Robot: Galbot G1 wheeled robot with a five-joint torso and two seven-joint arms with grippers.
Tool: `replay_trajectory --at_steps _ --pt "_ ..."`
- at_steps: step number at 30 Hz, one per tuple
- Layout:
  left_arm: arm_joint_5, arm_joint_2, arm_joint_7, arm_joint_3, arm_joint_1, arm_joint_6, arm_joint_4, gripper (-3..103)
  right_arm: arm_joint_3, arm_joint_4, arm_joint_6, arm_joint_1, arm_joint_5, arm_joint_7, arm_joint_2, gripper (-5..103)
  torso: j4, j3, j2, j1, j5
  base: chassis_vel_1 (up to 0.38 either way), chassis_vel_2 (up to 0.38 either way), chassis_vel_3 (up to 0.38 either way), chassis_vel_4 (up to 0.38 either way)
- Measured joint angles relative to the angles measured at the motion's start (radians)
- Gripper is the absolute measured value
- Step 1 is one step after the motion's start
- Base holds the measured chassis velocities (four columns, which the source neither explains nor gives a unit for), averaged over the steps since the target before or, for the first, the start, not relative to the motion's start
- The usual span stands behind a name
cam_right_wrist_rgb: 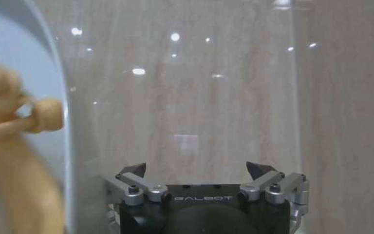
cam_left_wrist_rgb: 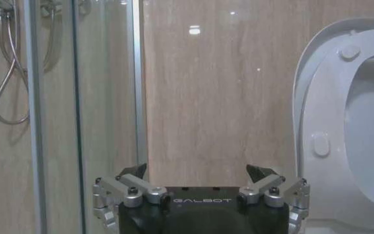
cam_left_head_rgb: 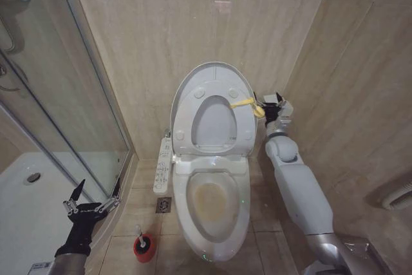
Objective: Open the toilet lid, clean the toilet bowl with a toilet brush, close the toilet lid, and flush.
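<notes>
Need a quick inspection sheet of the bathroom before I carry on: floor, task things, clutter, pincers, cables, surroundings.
Surface: tiled floor, with a drain grate beside the bowl.
Lid: raised, leaning toward the back wall; seat raised against it.
Bowl: uncovered, yellowish-brown stains inside.
Brush: standing in its red holder on the floor, at the bowl's left.
Clutter: yellow strap tied at the lid's right edge.
Left pincer: open, low at the left, by the shower glass, holding nothing.
Right pincer: open, beside the lid's right edge, near the strap.
Cables: nothing seen.
Surroundings: glass shower enclosure at left, control panel on the toilet's left side.
</notes>
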Motion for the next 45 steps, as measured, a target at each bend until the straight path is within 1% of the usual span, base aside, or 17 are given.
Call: replay_trajectory --at_steps 6,12,14,15,16,19,20,23,25,29,30,35,39,44,45 --pt "0.000 0.000 0.000 0.000 0.000 0.000 0.000 100 -0.040 0.036 -0.006 -0.009 0.005 0.011 -0.005 100 -0.0009 0.000 0.000 0.000 -0.0001 0.000 0.000 0.000 0.000" --pt "0.000 0.000 0.000 0.000 0.000 0.000 0.000 100 -0.066 0.082 -0.004 -0.047 0.006 0.013 -0.035 100 -0.0002 0.000 0.000 0.000 -0.0001 0.000 0.000 0.000 0.000" --pt "0.000 0.000 0.000 0.000 0.000 0.000 0.000 100 -0.068 0.105 -0.001 -0.072 0.017 0.013 -0.060 100 0.0004 0.000 0.000 0.000 -0.0001 0.000 0.000 0.000 0.000" --pt "0.000 0.000 0.000 0.000 0.000 0.000 0.000 100 -0.066 0.118 -0.001 -0.085 0.021 0.012 -0.075 100 0.0008 0.000 0.000 0.000 0.0000 0.000 0.000 0.000 0.000" --pt "0.000 0.000 0.000 0.000 0.000 0.000 0.000 100 -0.066 0.118 -0.001 -0.085 0.021 0.012 -0.075 100 0.0008 0.000 0.000 0.000 0.0000 0.000 0.000 0.000 0.000" --pt "0.000 0.000 0.000 0.000 0.000 0.000 0.000 100 -0.056 0.166 -0.001 -0.132 0.039 0.008 -0.120 100 0.0014 0.000 0.000 0.000 0.0001 0.000 0.000 0.000 0.000" --pt "0.000 0.000 0.000 0.000 0.000 0.000 0.000 100 -0.056 0.166 -0.001 -0.132 0.039 0.008 -0.120 100 0.0014 0.000 0.000 0.000 0.0001 0.000 0.000 0.000 0.000" --pt "0.000 0.000 0.000 0.000 0.000 0.000 0.000 100 -0.035 0.224 -0.002 -0.202 0.054 0.008 -0.160 100 0.0011 0.000 0.000 0.000 0.0002 0.000 0.000 0.000 0.000" --pt "0.000 0.000 0.000 0.000 0.000 0.000 0.000 100 -0.029 0.239 -0.002 -0.222 0.056 0.008 -0.168 100 0.0009 0.000 0.000 0.000 0.0003 0.000 0.000 0.000 0.000" --pt "0.000 0.000 0.000 0.000 0.000 0.000 0.000 100 0.017 0.310 0.002 -0.342 0.062 0.003 -0.197 100 0.0001 0.000 0.000 0.000 0.0003 0.000 0.000 0.000 0.000" --pt "0.000 0.000 0.000 0.000 0.000 0.000 0.000 100 0.017 0.310 0.002 -0.342 0.062 0.003 -0.197 100 0.0001 0.000 0.000 0.000 0.0003 0.000 0.000 0.000 0.000" --pt "0.000 0.000 0.000 0.000 0.000 0.000 0.000 100 0.069 0.384 0.017 -0.455 0.062 0.001 -0.205 100 0.0002 0.000 0.000 0.000 0.0002 0.000 0.000 0.000 0.000" --pt "0.000 0.000 0.000 0.000 0.000 0.000 0.000 100 0.087 0.416 0.015 -0.494 0.064 0.005 -0.202 100 0.0002 0.000 0.000 0.000 0.0002 0.000 0.000 0.000 0.000" --pt "0.000 0.000 0.000 0.000 0.000 0.000 0.000 100 0.133 0.506 -0.024 -0.596 0.074 0.012 -0.186 100 0.0004 0.000 0.000 0.000 0.0000 0.000 0.000 0.000 0.000" --pt "0.000 0.000 0.000 0.000 0.000 0.000 0.000 100 0.133 0.506 -0.024 -0.596 0.074 0.012 -0.186 100 0.0004 0.000 0.000 0.000 0.0000 0.000 0.000 0.000 0.000"
